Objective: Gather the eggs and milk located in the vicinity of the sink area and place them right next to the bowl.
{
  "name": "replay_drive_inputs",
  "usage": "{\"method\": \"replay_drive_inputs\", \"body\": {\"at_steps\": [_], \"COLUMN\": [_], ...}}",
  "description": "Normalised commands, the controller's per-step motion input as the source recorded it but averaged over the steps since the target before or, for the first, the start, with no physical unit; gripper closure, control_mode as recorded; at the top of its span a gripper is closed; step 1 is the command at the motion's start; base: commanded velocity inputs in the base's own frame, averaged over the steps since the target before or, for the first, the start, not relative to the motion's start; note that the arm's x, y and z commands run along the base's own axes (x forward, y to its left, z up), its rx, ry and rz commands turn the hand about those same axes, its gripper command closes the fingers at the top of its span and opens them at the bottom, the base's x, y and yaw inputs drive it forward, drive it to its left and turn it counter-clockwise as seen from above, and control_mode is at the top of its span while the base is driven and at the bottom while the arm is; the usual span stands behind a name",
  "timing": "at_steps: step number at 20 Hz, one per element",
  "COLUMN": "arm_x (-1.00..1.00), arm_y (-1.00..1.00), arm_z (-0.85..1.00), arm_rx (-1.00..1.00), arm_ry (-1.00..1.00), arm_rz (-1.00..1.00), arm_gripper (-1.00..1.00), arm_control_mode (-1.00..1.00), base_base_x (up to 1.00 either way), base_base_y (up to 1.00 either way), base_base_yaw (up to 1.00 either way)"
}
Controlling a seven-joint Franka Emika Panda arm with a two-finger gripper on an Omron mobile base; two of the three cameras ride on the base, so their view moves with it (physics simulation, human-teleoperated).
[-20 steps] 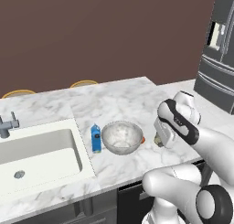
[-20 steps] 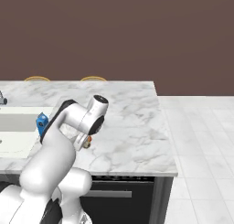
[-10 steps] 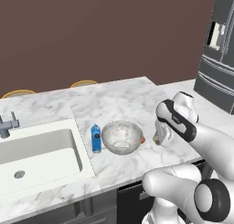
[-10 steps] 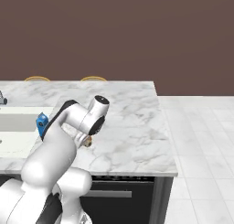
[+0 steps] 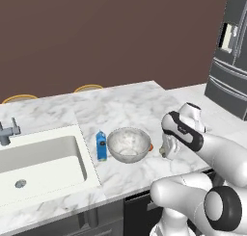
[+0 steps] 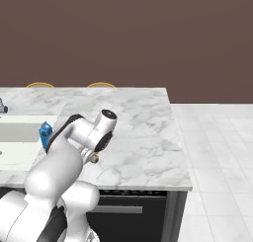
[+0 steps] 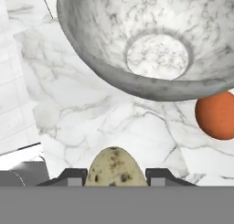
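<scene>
My hand [image 7: 116, 175] pinches the egg [image 7: 115, 167] at the bowl's [image 7: 137, 83] three o'clock, ready to set beside it.

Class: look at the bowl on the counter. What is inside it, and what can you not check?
The bowl shows just its mottled marble-like inside, with nothing lying in it. The counter beneath it is covered, so what is under the bowl cannot be checked.
</scene>
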Motion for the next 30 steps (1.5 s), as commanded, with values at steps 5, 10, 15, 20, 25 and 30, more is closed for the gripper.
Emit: {"method": "replay_drive_inputs", "body": {"at_steps": [5,10,15,20,25,30], "arm_x": [0.05,0.17,0.15,0.1,0.15,0.11], "arm_y": [0.08,0.17,0.04,0.0,0.03,0.03], "arm_z": [-0.37,-0.09,-0.03,-0.07,-0.03,0.0], "arm_rx": [0.0,0.0,0.0,0.0,0.0,0.0], "arm_ry": [0.0,0.0,0.0,0.0,0.0,0.0], "arm_rz": [0.0,-0.01,-0.04,-0.03,-0.04,-0.03], "arm_gripper": [1.0,1.0,1.0,1.0,1.0,1.0], "arm_control_mode": [-1.0,-1.0,-1.0,-1.0,-1.0,-1.0], "base_base_x": [0.0,0.0,0.0,0.0,0.0,0.0], "base_base_y": [0.0,0.0,0.0,0.0,0.0,0.0], "base_base_yaw": [0.0,0.0,0.0,0.0,0.0,0.0]}}
